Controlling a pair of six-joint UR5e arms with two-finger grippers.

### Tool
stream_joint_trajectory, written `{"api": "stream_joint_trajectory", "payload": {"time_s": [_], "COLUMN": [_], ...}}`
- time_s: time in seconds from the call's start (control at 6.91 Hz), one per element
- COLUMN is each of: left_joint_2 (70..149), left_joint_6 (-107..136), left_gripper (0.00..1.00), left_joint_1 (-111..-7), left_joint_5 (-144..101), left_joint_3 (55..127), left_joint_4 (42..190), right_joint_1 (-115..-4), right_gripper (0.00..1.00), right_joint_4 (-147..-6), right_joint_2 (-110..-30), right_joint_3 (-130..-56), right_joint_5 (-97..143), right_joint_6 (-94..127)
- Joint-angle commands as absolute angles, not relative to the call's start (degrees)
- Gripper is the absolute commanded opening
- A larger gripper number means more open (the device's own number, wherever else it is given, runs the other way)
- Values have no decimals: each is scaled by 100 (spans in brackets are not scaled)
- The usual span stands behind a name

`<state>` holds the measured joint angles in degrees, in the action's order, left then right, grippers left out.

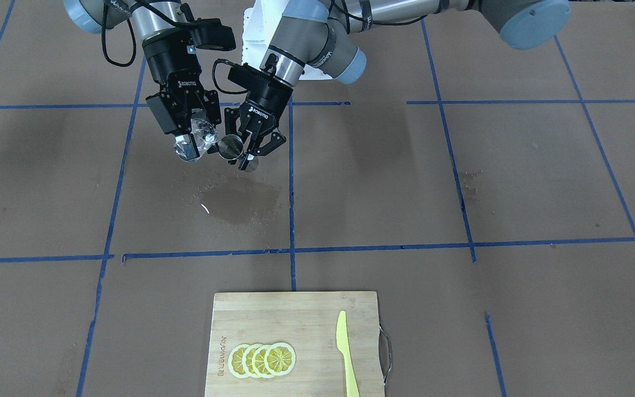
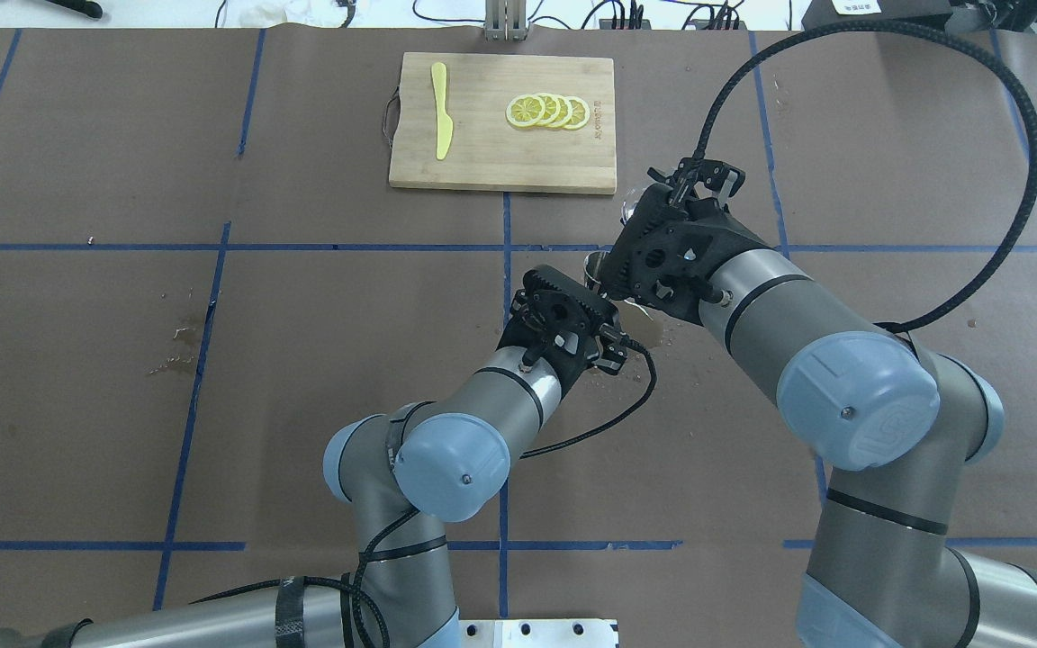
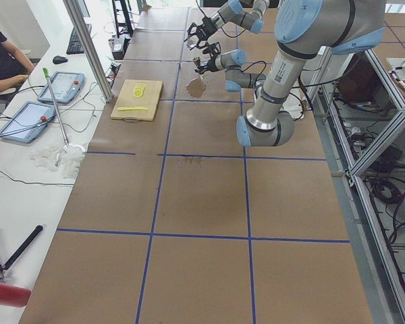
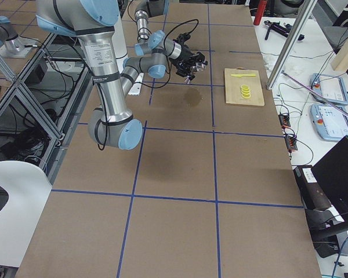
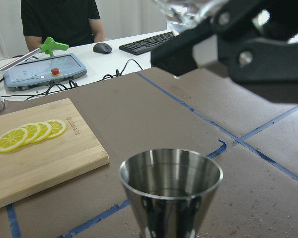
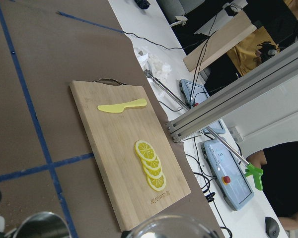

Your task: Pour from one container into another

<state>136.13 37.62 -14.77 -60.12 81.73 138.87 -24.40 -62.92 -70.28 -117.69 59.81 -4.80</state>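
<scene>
My right gripper [image 1: 193, 144] is shut on the small clear glass cup [image 1: 200, 138] and holds it tipped toward the steel jigger [image 1: 232, 146], well above the table. My left gripper [image 1: 251, 153] is shut on the jigger's waist and holds it close beside the cup. In the left wrist view the jigger's open cone [image 5: 171, 181] fills the foreground, with the glass cup [image 5: 186, 10] and the right gripper's fingers [image 5: 188, 49] above and behind it. The right wrist view shows the cup's rim [image 6: 169, 229] and the jigger's rim [image 6: 39, 225] at the bottom edge. Whether either holds liquid, I cannot tell.
A dark wet patch [image 1: 240, 199] spreads on the brown table under the grippers. At the far side lies a wooden cutting board [image 1: 295, 314] with lemon slices [image 1: 262, 359] and a yellow knife [image 1: 345, 353]. Blue tape lines cross the table. An operator [image 5: 59, 20] sits beyond its edge.
</scene>
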Motion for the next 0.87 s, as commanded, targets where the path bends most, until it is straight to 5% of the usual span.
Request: {"api": "stream_joint_trajectory", "payload": {"time_s": [0.0,0.72], "left_joint_2": [13614,13614], "left_joint_6": [3762,3762], "left_gripper": [0,0], "left_joint_1": [-1477,-1477], "left_joint_5": [-6012,-6012], "left_joint_3": [8174,8183], "left_joint_4": [13922,13922], "right_joint_1": [-2356,-2285], "right_gripper": [0,0], "right_joint_4": [-6302,-6293], "right_joint_2": [-6987,-6970], "right_joint_3": [-11769,-11777], "right_joint_5": [5881,5556], "right_joint_6": [-842,-1527]}}
